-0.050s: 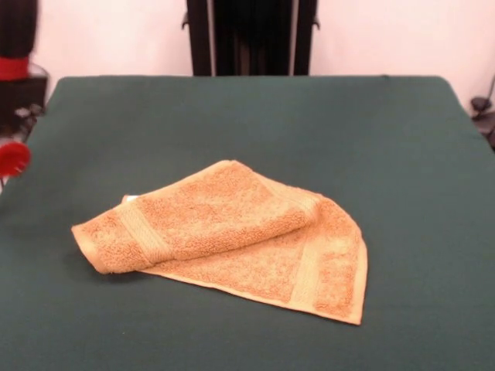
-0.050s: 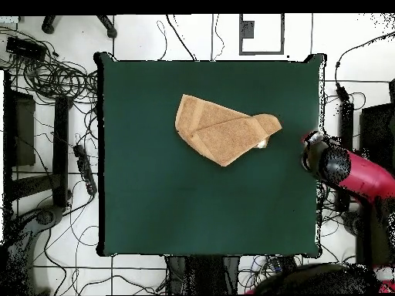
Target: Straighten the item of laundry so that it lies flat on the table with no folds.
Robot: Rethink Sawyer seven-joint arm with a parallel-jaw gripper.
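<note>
The worktop point(image 1: 402, 170) is big and dark green, and most of it is bare. The arm point(image 2: 355, 171) is red and black and is seen over the worktop's edge in the overhead view, off to one side of the cloth. Its end effector point(image 2: 311, 148) is near the cloth but not touching it. Nothing is held by it. How far open it is cannot be told.

The cloth point(image 1: 232, 239) is orange-tan and lies near the middle of the worktop. It is not flat. One part is folded over the rest, so a thick flap point(image 1: 186, 220) lies on top of a bottom layer. A woven band point(image 1: 309, 270) can be seen on the bottom layer. A small white bit point(image 2: 263, 143) peeks out at the end of the cloth nearest the arm. It may be a tag.

The job is judged to be not done yet, because the flap has to be opened out.

Things could go wrong from here. If both layers are pinched at once, the whole cloth would be dragged and the fold kept. If only loose loops are caught, the flap could slip and fall back. If the flap is pulled too far, a new fold could be made on the other side.
</note>
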